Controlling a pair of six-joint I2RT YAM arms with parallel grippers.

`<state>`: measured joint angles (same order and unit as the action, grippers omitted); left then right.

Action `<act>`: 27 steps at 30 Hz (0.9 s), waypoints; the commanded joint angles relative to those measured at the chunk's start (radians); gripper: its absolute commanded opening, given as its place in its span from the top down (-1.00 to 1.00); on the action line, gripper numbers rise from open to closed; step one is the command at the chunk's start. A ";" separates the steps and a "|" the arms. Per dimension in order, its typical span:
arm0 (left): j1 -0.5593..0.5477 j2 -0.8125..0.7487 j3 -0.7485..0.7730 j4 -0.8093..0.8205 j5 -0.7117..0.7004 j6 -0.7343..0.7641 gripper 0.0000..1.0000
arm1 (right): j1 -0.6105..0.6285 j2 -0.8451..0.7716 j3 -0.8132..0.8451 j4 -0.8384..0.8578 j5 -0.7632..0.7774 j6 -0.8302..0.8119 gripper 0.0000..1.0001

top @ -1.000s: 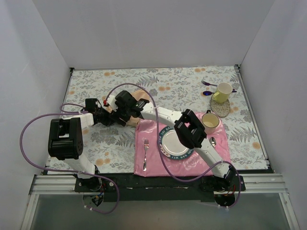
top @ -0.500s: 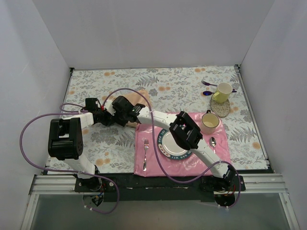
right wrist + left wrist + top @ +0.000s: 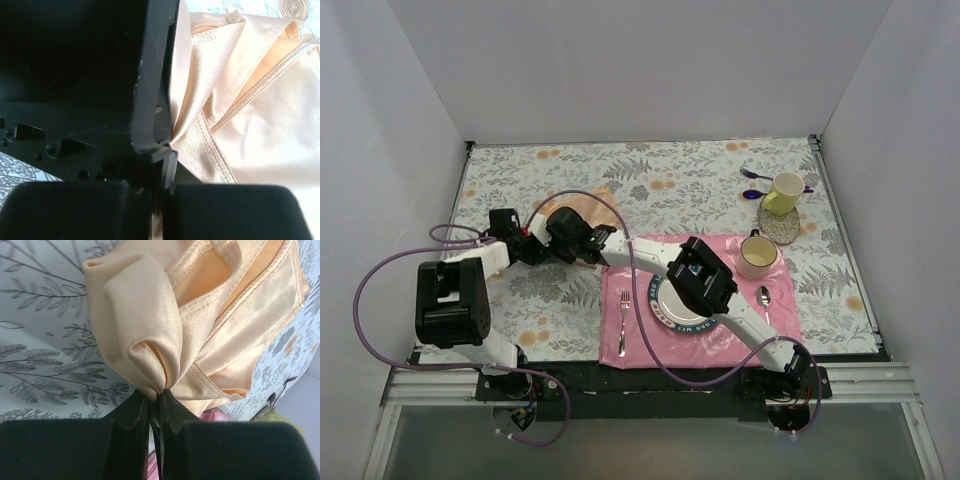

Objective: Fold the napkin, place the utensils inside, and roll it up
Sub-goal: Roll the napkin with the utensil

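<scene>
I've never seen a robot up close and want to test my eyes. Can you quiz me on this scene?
1. True or false: the left tool is shut on the napkin.
2. The silver fork lies on: A the pink mat, B the plate, C the bare tablecloth.
3. What colour is the cup beside the purple spoons?
Key: 1 true; 2 A; 3 yellow.
</scene>
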<state>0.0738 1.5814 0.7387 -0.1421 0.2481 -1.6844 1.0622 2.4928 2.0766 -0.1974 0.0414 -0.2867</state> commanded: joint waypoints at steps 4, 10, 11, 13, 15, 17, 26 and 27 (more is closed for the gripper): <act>0.033 -0.133 -0.053 -0.019 0.039 0.003 0.24 | -0.018 0.008 -0.120 0.160 -0.035 0.066 0.97; 0.061 -0.193 -0.024 -0.027 0.037 0.089 -0.01 | -0.062 -0.008 -0.131 0.156 -0.204 0.210 0.97; 0.069 -0.202 -0.025 -0.025 0.040 0.092 -0.03 | -0.079 -0.008 -0.133 0.153 -0.222 0.246 0.97; 0.093 -0.228 -0.030 -0.024 0.045 0.095 -0.05 | -0.094 -0.011 -0.131 0.145 -0.276 0.279 0.97; 0.106 -0.245 -0.024 -0.030 0.034 0.114 -0.05 | -0.119 -0.012 -0.133 0.145 -0.325 0.349 0.97; 0.106 -0.265 -0.016 -0.033 0.019 0.129 -0.05 | -0.146 -0.014 -0.148 0.154 -0.397 0.397 0.97; 0.104 -0.210 0.028 -0.045 0.049 0.207 -0.04 | -0.268 0.015 -0.279 0.478 -0.736 0.815 0.97; 0.106 -0.198 0.030 -0.039 0.054 0.212 -0.04 | -0.277 0.020 -0.314 0.537 -0.762 0.872 0.97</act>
<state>0.1749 1.3579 0.7288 -0.1749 0.2775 -1.5249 0.8246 2.4805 1.8484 0.1871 -0.5602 0.3481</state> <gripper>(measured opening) 0.520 0.061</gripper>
